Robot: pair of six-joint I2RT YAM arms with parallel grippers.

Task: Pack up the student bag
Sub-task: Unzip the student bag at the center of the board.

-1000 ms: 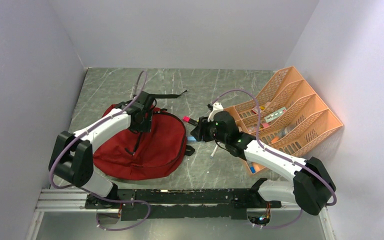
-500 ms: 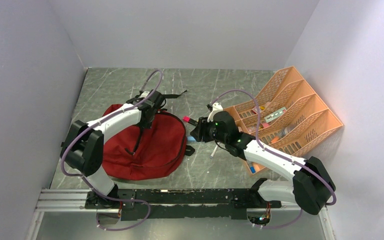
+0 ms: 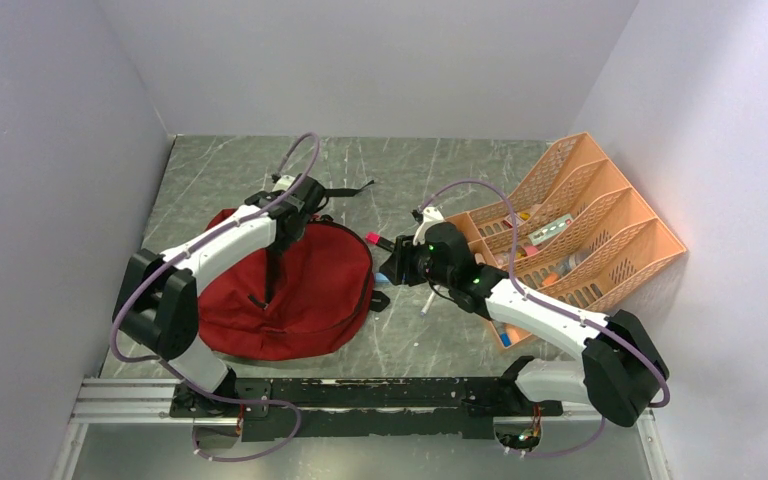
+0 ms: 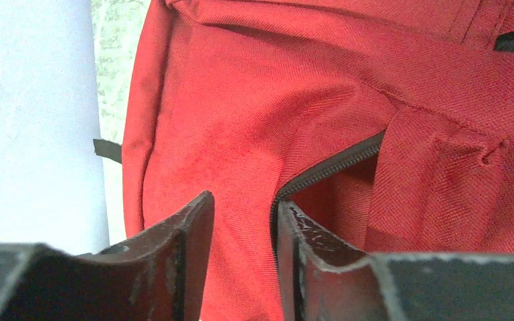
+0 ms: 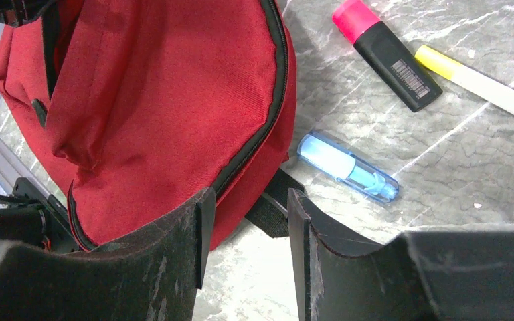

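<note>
Lying flat at about nine o'clock from the middle of the table, the student bag (image 3: 290, 295) is a dark red soft fabric backpack with black straps and zipper trim. It looks light and limp. It would likely sag and fold rather than lift whole, so the firmer hem beside the dark zipper (image 4: 328, 167) or a strap seems the best hold.

The left gripper (image 4: 241, 207) sits at the bag's twelve o'clock end. Its jaws are narrowly apart with red cloth showing in the gap, and I cannot tell whether they pinch a fold. The right gripper (image 5: 244, 200) hovers over the three o'clock rim with jaws apart and empty.

Just beyond that rim lie a pale blue translucent tube (image 5: 348, 167), a pink-capped black highlighter (image 5: 385, 57) and a yellow-tipped white marker (image 5: 482, 83). An orange plastic lattice desk organiser (image 3: 600, 230) stands at two o'clock. The grey marbled tabletop (image 3: 410, 170) looks hard and smooth, and plain pale walls (image 3: 360, 60) enclose it.
</note>
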